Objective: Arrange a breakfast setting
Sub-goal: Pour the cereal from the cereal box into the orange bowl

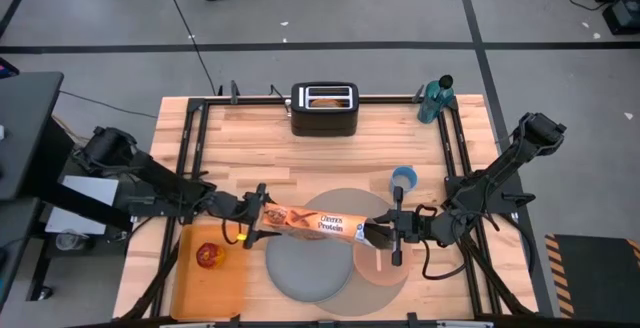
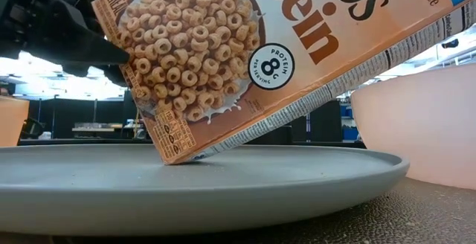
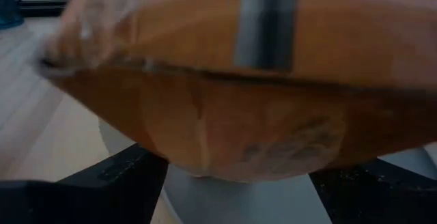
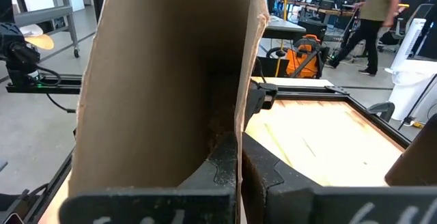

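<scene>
An orange cereal box (image 1: 318, 222) hangs between my two grippers over the grey plate (image 1: 305, 268), which lies on the round placemat (image 1: 345, 200). My left gripper (image 1: 258, 216) is shut on the box's bottom end. My right gripper (image 1: 378, 233) is shut on its open top end. The pink bowl (image 1: 388, 268) stands on the placemat right of the plate, with a thin pale handle across it. The red apple (image 1: 208, 256) lies on the orange board. The bagel half (image 1: 325, 98) sticks out of the toaster's slot. No loose cereal pieces show. My left gripper holds the box's bottom end (image 3: 205, 152) between its two fingers (image 3: 109, 183), coming level from the table's left. The box slants, this end low; its lower corner (image 2: 169, 160) is at the plate's surface (image 2: 223, 177), touching or not I cannot tell. My right gripper pinches one wall of the box's open top end (image 4: 237, 108), one finger inside the box (image 4: 220, 166) and one outside. It comes level from the table's right. This end of the box is the higher one, next to the pink bowl (image 2: 416, 125).
A black toaster (image 1: 325, 110) stands at the far edge's middle, a blue-green bottle (image 1: 436, 98) at the far right, and a small blue object (image 1: 403, 178) just beyond the placemat. The orange board (image 1: 210, 268) lies at the near left. A person walks in the room behind (image 4: 372, 19).
</scene>
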{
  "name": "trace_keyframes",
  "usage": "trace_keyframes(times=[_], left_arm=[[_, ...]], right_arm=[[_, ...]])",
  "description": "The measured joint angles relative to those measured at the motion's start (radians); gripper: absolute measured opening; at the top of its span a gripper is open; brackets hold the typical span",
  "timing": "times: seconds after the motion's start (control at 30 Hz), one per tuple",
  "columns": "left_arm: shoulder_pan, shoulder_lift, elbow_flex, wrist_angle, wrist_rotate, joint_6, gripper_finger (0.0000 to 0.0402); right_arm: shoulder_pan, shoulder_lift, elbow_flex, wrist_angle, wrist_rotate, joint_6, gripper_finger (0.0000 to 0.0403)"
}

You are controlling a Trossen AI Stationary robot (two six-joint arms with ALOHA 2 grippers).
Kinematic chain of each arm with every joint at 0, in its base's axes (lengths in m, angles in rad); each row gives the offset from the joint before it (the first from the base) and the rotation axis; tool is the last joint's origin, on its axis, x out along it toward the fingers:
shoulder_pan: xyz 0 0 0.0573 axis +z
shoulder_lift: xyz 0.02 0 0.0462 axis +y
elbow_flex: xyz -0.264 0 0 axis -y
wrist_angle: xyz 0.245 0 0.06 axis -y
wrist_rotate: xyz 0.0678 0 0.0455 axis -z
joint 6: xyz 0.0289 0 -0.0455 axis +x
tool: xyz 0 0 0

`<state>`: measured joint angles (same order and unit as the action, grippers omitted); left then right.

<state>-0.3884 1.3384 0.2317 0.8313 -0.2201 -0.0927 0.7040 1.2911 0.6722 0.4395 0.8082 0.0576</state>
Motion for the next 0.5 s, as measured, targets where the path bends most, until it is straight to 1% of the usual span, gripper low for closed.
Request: trace_keyframes(times=[0.17,0.3,0.4,0.5], left_arm=[[0.002,0.036,0.000,0.036,0.000,-0.023,0.0303],[-0.002,0.051,0.000,0.072,0.002,0.003,0.0283],[-0.002,0.035,0.000,0.073,0.003,0.031,0.0272],[-0.001,0.001,-0.001,0.067,0.003,0.048,0.0261]], right_arm=[[0.000,0.000,0.000,0.000,0.000,0.004,0.0009],[0.000,0.000,0.000,-0.004,-0.023,0.019,0.0010],[0.010,0.000,0.000,-0.006,-0.024,0.019,0.0010],[0.033,-0.001,0.000,0.002,-0.002,0.011,0.0010]])
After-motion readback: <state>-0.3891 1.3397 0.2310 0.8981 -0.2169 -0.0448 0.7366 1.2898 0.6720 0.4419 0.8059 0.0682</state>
